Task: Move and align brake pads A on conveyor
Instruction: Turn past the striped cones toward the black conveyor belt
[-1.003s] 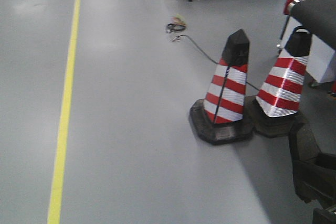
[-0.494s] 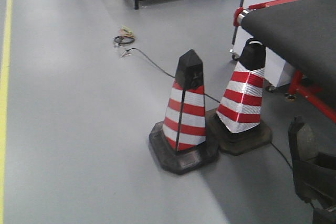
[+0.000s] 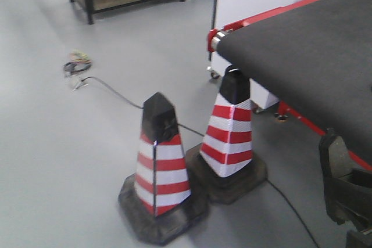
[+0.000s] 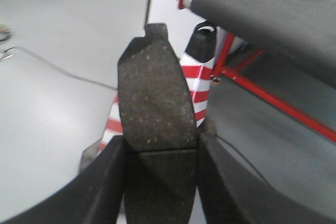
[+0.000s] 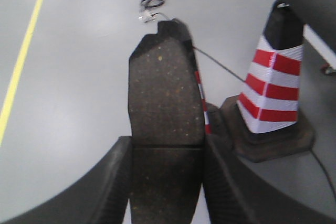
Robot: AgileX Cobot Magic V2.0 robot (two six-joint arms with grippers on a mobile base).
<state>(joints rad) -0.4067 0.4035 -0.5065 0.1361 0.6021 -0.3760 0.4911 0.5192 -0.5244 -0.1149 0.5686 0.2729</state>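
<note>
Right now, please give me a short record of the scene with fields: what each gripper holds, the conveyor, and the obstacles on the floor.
left gripper: shut on a brake pad, pad pointing forward
right gripper: shut on a second brake pad
conveyor: ahead on the right, dark belt with red edge, no pads visible on the part shown
cones: two red-and-white ones on the floor beside the conveyor end
cable: runs across the grey floor to the cones

Front view high, angled floorward; wrist views close; all share cones (image 3: 229, 132).
</note>
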